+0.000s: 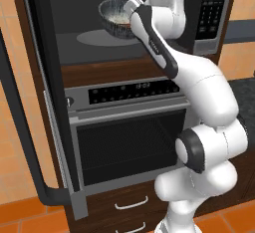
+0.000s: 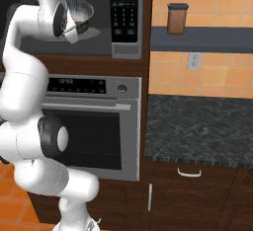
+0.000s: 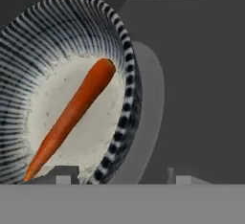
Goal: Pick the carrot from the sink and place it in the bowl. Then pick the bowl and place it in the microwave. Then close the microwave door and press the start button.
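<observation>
Standing apart, the two dark tips of the gripper (image 3: 119, 177), one just inside the bowl's rim, one outside it, not squeezing. Sitting right ahead, the bowl (image 3: 72, 84), stripy around the edge and pale inside, resting on the round turntable (image 3: 153, 108). Lying slanted in the bowl, the orange carrot (image 3: 72, 113), fat end up. Reaching up into the dark microwave (image 1: 219, 38), the white arm (image 1: 199, 92). Swung wide to the left, the microwave door (image 1: 40, 92). Waiting just below, the oven (image 1: 129, 137).
</observation>
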